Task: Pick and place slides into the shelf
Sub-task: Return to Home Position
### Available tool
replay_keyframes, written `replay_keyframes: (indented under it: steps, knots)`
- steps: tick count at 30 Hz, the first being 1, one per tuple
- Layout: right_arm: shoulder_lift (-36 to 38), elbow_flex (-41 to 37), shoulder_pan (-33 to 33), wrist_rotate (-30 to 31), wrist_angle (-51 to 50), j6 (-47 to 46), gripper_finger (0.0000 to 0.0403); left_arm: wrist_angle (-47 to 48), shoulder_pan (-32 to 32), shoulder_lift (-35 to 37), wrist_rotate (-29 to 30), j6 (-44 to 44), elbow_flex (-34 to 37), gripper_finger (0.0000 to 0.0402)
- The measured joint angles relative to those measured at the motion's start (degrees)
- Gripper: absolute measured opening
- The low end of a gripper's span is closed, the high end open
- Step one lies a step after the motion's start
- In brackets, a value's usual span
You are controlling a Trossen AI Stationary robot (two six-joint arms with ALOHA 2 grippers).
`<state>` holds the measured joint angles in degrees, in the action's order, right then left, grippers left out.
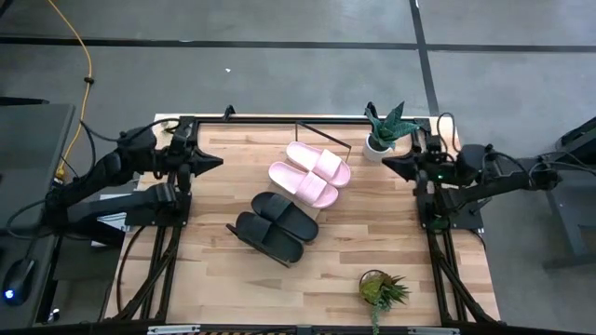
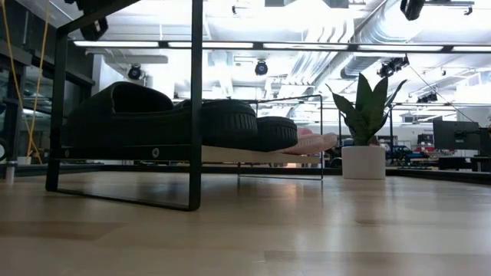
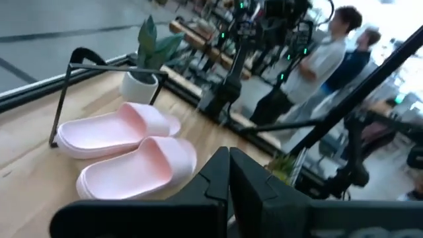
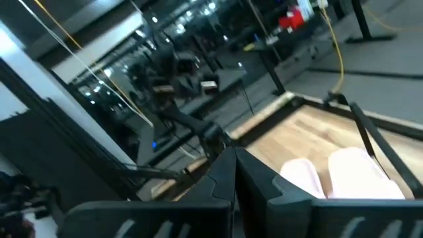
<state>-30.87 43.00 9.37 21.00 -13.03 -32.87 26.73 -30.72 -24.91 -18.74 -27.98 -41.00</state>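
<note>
**Q:** Left arm, position and state?
**A:** The left gripper [image 1: 216, 161] sits at the left edge of the table [image 1: 372, 237], towards the far side and well apart from the shelf. Its two fingers are pressed together to a point. Nothing is held.

**Q:** Location of the slides?
**A:** All four lie on the shelf [image 2: 222, 155], which stands at an angle in the middle of the table. The two black slides [image 1: 284, 216] sit side by side at the shelf's near-left end, touching each other. The two pink slides [image 1: 303, 183] sit side by side at its far-right end, just beside the black pair. In the low view the soles rest flat on the light board, inside the black wire frame.

**Q:** Other items on the table?
**A:** A potted plant [image 1: 382, 140] stands at the far right, near the shelf's far end. A second plant [image 1: 381, 289] stands at the near right, well apart from the shelf.

**Q:** Right arm, position and state?
**A:** The right gripper [image 1: 387, 166] sits at the table's right edge, just beside the potted plant, pointing inward towards the pink slides. Its fingers are brought together and it is empty.

**Q:** Anything beyond the table?
**A:** The left wrist view shows two people [image 3: 330, 53] standing past the table's right side.
</note>
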Motion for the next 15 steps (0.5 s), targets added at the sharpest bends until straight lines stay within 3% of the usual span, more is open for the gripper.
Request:
replay_keyframes:
  steps: [15]
  knots:
    - [1.0, 0.0, 0.0, -5.3, 1.7, -1.6, 0.0, -28.0, 0.0, 11.1, 3.0, -7.6, 16.7, 0.0]
